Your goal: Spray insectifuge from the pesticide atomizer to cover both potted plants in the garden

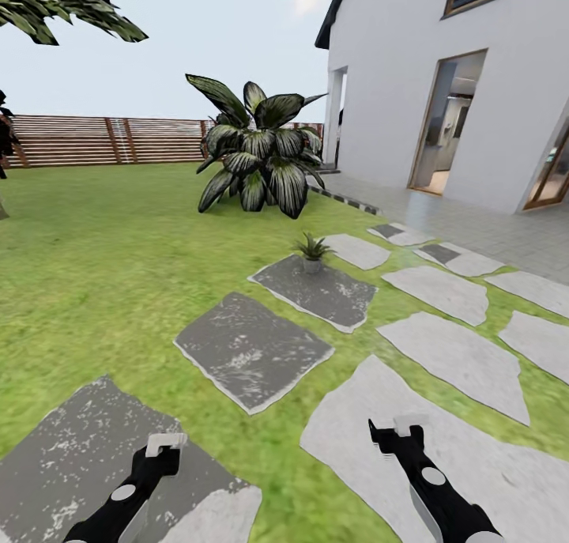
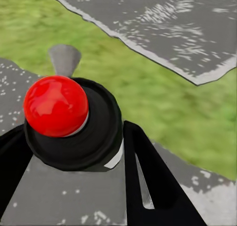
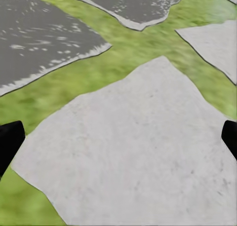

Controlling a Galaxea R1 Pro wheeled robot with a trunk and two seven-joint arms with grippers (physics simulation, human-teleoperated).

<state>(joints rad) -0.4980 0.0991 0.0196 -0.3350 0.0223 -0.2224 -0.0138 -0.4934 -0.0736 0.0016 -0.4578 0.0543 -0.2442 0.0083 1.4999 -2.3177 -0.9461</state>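
Observation:
In the left wrist view the pesticide atomizer sits between my left gripper's black fingers. I see it from above: a dark round top with a red knob and a grey nozzle. My left gripper is held low over a dark stepping stone. The right gripper hangs open and empty above a pale stone. One potted plant, a small green rosette in a grey pot, stands ahead on a dark stone in the garden.
A large shrub with broad striped leaves grows behind the potted plant. A white house with open doors and a paved terrace lies to the right. A brown slatted fence closes the lawn at the back.

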